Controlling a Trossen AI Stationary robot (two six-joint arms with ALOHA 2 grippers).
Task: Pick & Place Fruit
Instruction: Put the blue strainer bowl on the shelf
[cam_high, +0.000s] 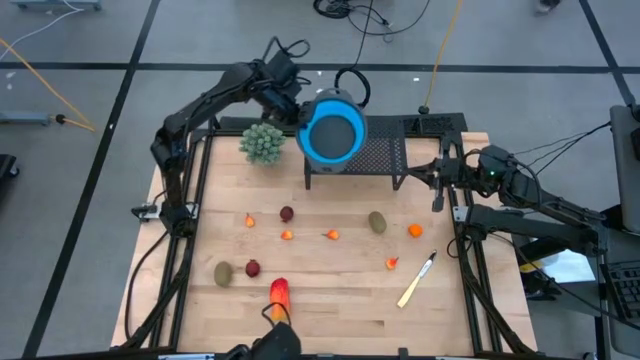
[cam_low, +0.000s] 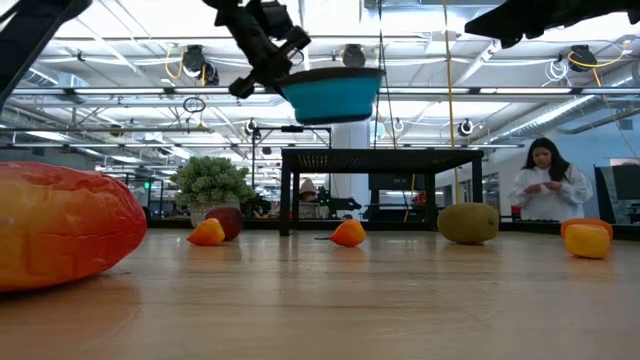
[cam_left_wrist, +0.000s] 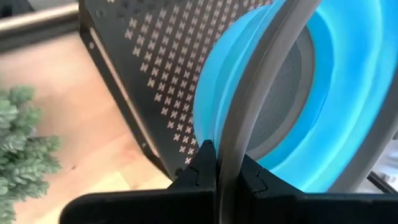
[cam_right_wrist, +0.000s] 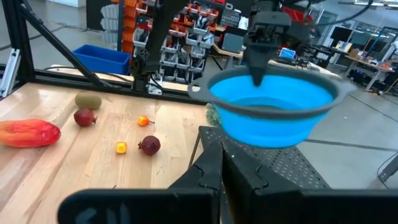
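Note:
A blue bowl (cam_high: 333, 130) with a grey rim hangs above the black perforated rack (cam_high: 382, 156) at the table's far middle, with my left gripper (cam_high: 298, 108) shut on it. The fruit lies on the wooden table. It consists of a red-yellow oblong (cam_high: 279, 292) at the near edge, brown-olive ovals (cam_high: 223, 272) (cam_high: 377, 221), dark red balls (cam_high: 287, 213) (cam_high: 252, 267) and small orange bits (cam_high: 332, 235) (cam_high: 415, 230). My right gripper (cam_high: 437, 180) waits shut at the table's right side, level, touching nothing. My left gripper pinches the bowl's grey rim (cam_left_wrist: 227, 134) between its two fingers, on the bowl's far-left side. The fingers slant down onto it from above. The bowl hangs open side up, roughly level, lifted clear of the rack and table.
A green bushy plant (cam_high: 262, 143) stands at the far left beside the rack. A pale knife (cam_high: 416, 280) lies near the right front. Black frame rails (cam_high: 470, 270) run along the table's sides. A person in a white coat (cam_low: 545, 185) stands beyond the table.

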